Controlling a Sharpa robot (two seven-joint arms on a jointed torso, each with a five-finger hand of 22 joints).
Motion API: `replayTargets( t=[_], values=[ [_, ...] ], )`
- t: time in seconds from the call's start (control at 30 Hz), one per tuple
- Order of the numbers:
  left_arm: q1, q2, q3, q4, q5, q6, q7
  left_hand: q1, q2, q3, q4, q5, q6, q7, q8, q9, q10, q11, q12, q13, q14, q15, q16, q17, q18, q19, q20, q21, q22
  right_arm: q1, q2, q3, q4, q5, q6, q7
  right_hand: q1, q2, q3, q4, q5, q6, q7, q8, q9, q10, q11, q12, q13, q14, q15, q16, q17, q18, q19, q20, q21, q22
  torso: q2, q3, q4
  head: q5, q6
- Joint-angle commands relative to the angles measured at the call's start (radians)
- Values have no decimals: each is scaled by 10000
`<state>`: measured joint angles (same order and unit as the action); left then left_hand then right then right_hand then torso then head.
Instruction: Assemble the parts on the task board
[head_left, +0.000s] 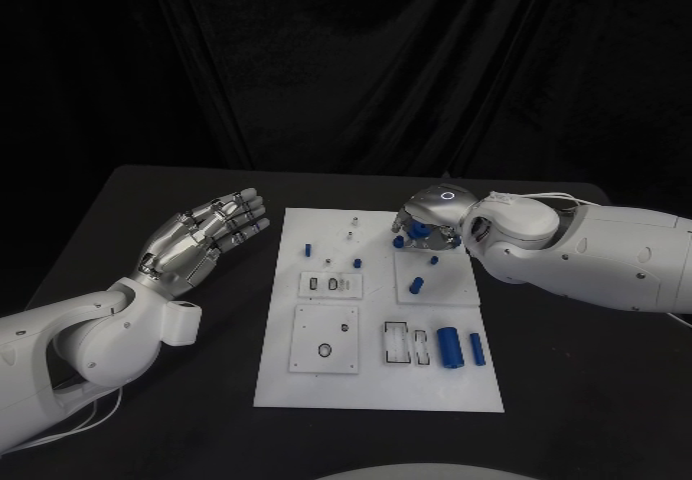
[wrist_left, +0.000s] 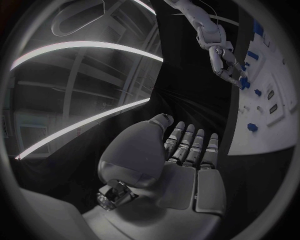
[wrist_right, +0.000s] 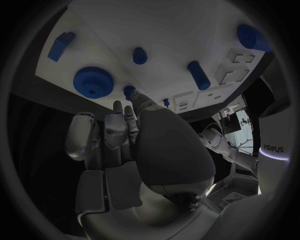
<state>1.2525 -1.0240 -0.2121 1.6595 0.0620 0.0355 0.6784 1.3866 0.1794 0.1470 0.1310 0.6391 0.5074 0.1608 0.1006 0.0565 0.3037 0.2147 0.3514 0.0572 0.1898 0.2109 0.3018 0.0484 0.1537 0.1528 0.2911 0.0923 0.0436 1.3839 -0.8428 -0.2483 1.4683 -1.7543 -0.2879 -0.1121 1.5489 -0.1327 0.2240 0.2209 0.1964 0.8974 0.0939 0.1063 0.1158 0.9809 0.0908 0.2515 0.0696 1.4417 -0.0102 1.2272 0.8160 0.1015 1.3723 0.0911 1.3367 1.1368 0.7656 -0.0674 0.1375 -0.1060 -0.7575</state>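
Lying in the middle of the black table (head_left: 159, 190), with dark curtain behind: the white board (head_left: 378, 390). Sitting on its lower right part: a fat blue tube (head_left: 449, 347) and a thin blue peg (head_left: 476, 348). Standing near its upper left: a small blue peg (head_left: 307, 247).

Resting at the left of the frame, off the board: the left hand (head_left: 202, 240), palm slanting down, fingers together, holding nothing.

Reaching down over the board's upper right corner: the right hand (head_left: 430, 222), fingers curling by a blue gear (wrist_right: 93, 82). Gripping it or not: cannot tell.
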Motion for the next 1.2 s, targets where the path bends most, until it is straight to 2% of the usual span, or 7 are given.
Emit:
replayTargets(
  t=[0.03,0.43,0.53,0.9,1.1,1.17,1.2],
  values=[
    [18,13,6,21,-9,189,2274,-115,-8,88,5,40,-55,236,2,-6,-43,42,-41,-9,33,69,79,19,-91,92,22,56,7,-46,63,9,-109,33,-314,102,-46,99,89,24,-55,172,14,64,35,98,19,-78,-8,-21,111,-33,22,-107,-2,121,51,18,-14,-2,-11,14,1],
    [17,6,6,60,-4,198,2129,-174,21,212,-10,31,-56,303,-5,-4,-69,103,-45,-6,43,133,138,25,-154,103,27,64,7,-185,361,11,-507,68,-438,312,-5,176,209,40,-69,209,-49,47,53,176,41,-109,-10,-90,147,-152,-191,-83,-63,165,-6,-61,-22,-11,-13,22,-18],
    [17,12,6,54,-3,204,2101,-185,24,238,-15,28,-52,316,-4,-3,-70,116,-42,-5,49,147,155,27,-167,112,28,69,9,-227,437,12,-630,229,-456,413,-21,265,282,80,-66,284,-75,67,77,213,51,-131,-12,-109,165,-164,-179,-80,-79,187,-18,-60,-24,-13,-11,28,-27],
    [15,58,6,-55,-3,254,2030,-204,29,285,-23,22,-46,337,-4,-1,-65,136,-32,-2,60,171,187,31,-192,122,29,75,11,-356,652,13,-961,537,-423,600,262,472,664,-109,168,876,20,305,291,517,13,-170,-7,-93,150,-131,-57,-83,-70,197,11,41,-33,-18,-12,37,-79],
    [13,49,6,-77,-3,280,1999,-216,31,313,-28,19,-34,347,-2,1,-60,146,-24,0,67,185,204,33,-206,126,30,78,11,-381,670,13,-1015,558,-468,660,266,437,681,-139,151,946,53,332,330,580,1,-175,-6,-89,141,-127,-39,-84,-70,187,12,50,-37,-17,-9,38,-74],
    [13,41,6,-83,-3,286,1991,-220,30,322,-31,16,-26,351,0,2,-57,148,-19,1,72,190,214,35,-211,134,30,83,13,-385,664,14,-995,562,-603,740,256,454,691,-189,72,1269,118,496,460,995,-134,-18,61,-71,46,-114,7,-87,-46,127,40,113,-38,-19,-12,43,-70],
    [13,39,6,-87,-3,288,1989,-220,30,322,-31,16,-26,351,0,2,-57,148,-19,1,72,190,214,35,-211,134,30,83,13,-386,662,14,-986,562,-654,765,257,479,678,-252,41,1669,156,716,616,1251,-236,61,98,-47,-37,-94,66,-97,-21,57,66,171,-40,-20,-13,49,-67]
  ],
)
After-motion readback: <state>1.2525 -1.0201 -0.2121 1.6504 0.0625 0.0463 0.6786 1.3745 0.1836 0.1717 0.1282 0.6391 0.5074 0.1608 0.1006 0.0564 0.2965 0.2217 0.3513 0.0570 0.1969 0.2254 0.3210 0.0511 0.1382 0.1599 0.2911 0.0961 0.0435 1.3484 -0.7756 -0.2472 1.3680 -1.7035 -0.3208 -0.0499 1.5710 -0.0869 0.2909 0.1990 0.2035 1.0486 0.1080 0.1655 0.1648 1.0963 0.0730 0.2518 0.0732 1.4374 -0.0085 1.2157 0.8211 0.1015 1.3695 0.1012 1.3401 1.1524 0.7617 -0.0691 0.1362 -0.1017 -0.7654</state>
